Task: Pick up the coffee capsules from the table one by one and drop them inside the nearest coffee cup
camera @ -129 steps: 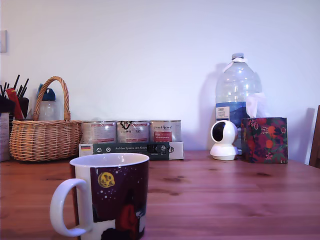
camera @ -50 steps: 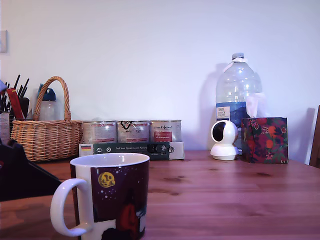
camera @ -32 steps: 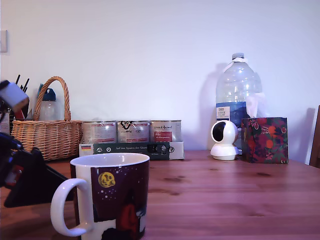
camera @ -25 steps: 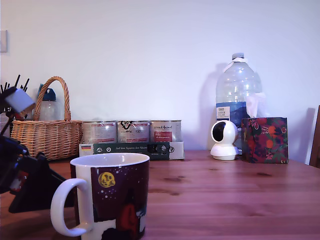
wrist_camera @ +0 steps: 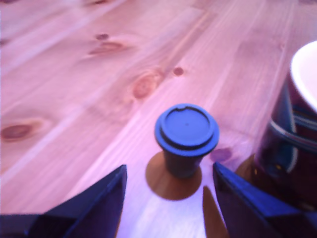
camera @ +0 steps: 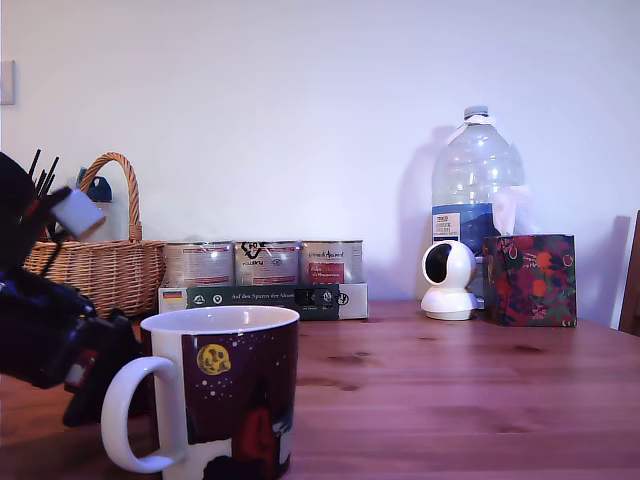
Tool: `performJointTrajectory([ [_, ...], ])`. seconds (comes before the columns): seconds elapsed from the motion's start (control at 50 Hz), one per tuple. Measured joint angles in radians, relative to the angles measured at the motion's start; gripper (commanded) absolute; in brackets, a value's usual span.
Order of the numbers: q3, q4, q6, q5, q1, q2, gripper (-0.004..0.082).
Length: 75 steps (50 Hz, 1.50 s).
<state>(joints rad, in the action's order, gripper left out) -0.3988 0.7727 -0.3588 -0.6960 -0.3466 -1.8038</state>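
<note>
The arm enters from the exterior view's left, at about nine o'clock, a dark, bulky mass sloping down towards the tabletop. The gripper hangs low over the wood. In the wrist view its two dark jaws stand wide apart, the tips pointing up from about seven and five o'clock, with nothing held between them and neither tip touching anything.
</note>
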Motion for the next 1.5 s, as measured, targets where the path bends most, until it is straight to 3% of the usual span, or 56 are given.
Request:
performJointTrajectory([
  [0.18,-0.026,0.002,0.0,-0.018,-0.024,-0.02,0.0495],
  [0.7,-0.063,0.005,0.0,-0.015,-0.055,-0.04,0.0477],
  [0.82,-0.063,0.005,0.0,-0.01,-0.055,-0.04,0.0403],
  [1.04,-0.063,-0.002,0.0,0.01,-0.055,-0.04,0.0167],
  [1.3,-0.065,-0.012,0.012,0.01,-0.056,-0.038,0.0158],
  [1.5,-0.07,-0.129,0.043,0.011,-0.056,0.03,0.0157],
])
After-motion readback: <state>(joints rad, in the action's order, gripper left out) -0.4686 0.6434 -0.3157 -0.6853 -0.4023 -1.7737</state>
